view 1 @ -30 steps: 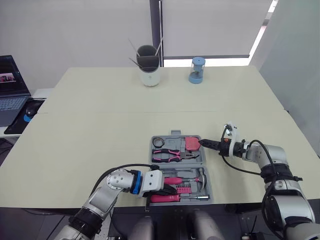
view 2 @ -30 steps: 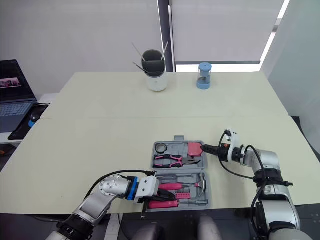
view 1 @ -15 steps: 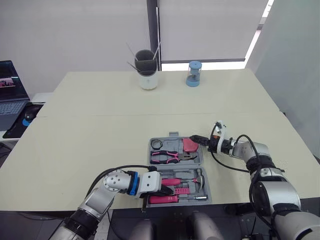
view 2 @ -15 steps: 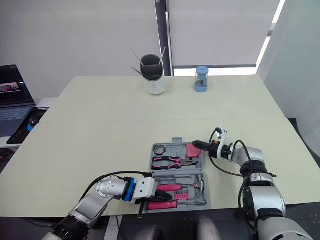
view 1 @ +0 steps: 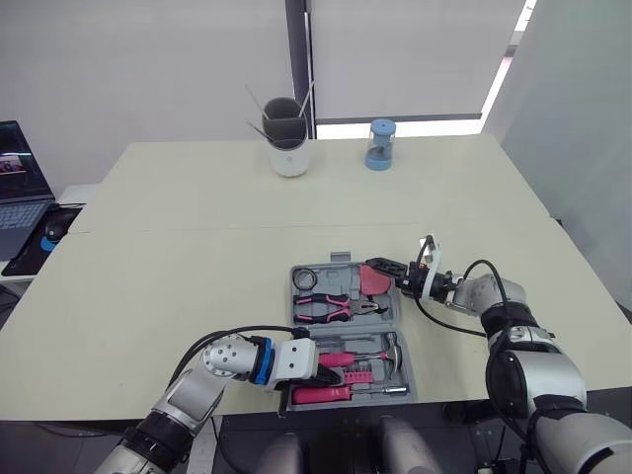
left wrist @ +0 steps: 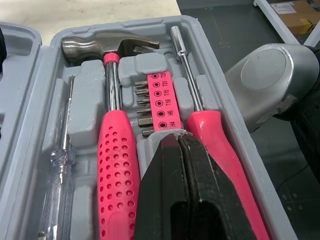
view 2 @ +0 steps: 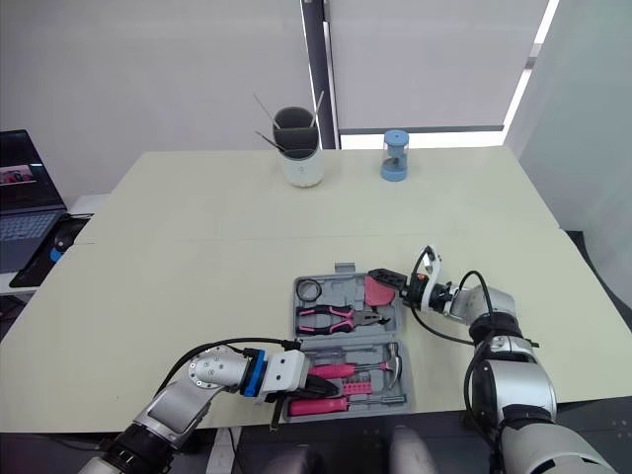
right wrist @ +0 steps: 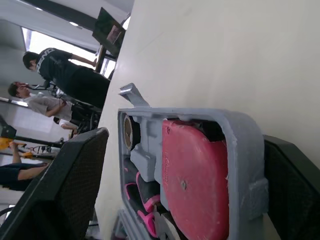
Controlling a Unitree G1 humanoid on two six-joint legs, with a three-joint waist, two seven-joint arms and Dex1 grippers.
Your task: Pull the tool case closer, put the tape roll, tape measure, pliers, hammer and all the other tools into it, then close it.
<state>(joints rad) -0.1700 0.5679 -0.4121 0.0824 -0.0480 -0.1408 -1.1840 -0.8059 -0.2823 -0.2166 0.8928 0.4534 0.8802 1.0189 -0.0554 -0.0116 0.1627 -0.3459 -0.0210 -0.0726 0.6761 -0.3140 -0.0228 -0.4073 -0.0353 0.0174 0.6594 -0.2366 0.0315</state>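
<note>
Tabletop point(view 1: 197, 227): tool case point(view 1: 346, 327) corner between right hand point(view 1: 380, 272) fingers.

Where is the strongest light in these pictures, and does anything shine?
Left eye view: daylight glares through the window strip below the blind. Left wrist view: the steel hammer head catches soft highlights. Right wrist view: the table is evenly lit.

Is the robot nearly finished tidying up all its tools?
Nearly. Done: the tape roll, tape measure, pliers and hammer all lie in the tool case at the near table edge. In hand: the open right gripper straddles the case's far corner; the shut left gripper sits over the near half. Left: closing the case.
</note>
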